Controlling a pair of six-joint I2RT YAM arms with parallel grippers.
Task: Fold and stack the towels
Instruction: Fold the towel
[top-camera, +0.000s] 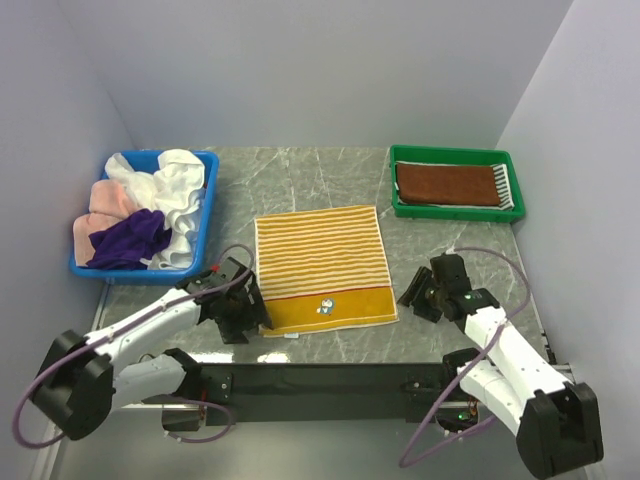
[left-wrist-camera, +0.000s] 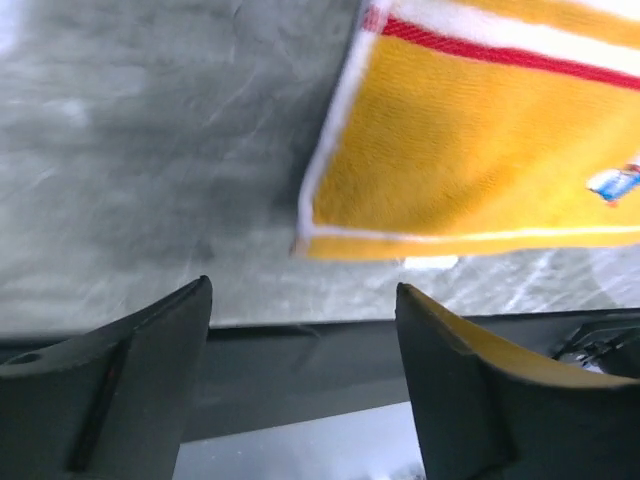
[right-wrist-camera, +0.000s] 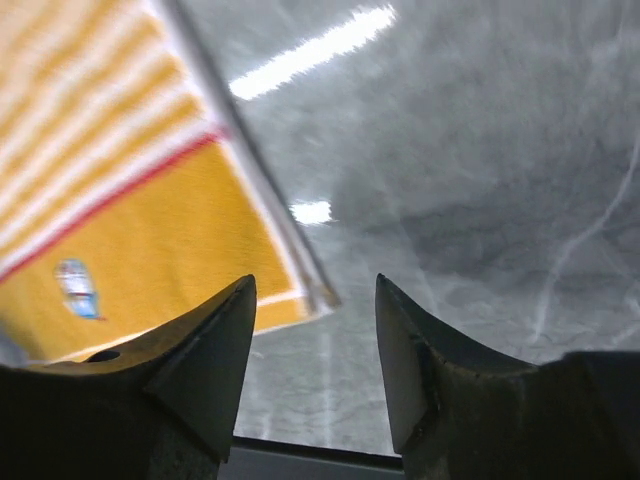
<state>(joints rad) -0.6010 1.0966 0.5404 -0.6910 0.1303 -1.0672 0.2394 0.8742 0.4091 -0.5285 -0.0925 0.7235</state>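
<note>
A yellow-white striped towel (top-camera: 322, 267) lies flat in the middle of the table, a small cartoon figure on its plain yellow near band. My left gripper (top-camera: 240, 310) is open and empty just left of its near left corner (left-wrist-camera: 310, 240). My right gripper (top-camera: 420, 292) is open and empty just right of its near right corner (right-wrist-camera: 320, 295). A folded brown towel (top-camera: 447, 185) lies in the green tray (top-camera: 457, 212). White, pink and purple towels (top-camera: 150, 205) are heaped in the blue bin (top-camera: 205, 225).
The marble table's near edge (top-camera: 340, 362) runs just below the towel. The blue bin stands at the far left and the green tray at the far right. Bare marble (top-camera: 300, 175) lies between them.
</note>
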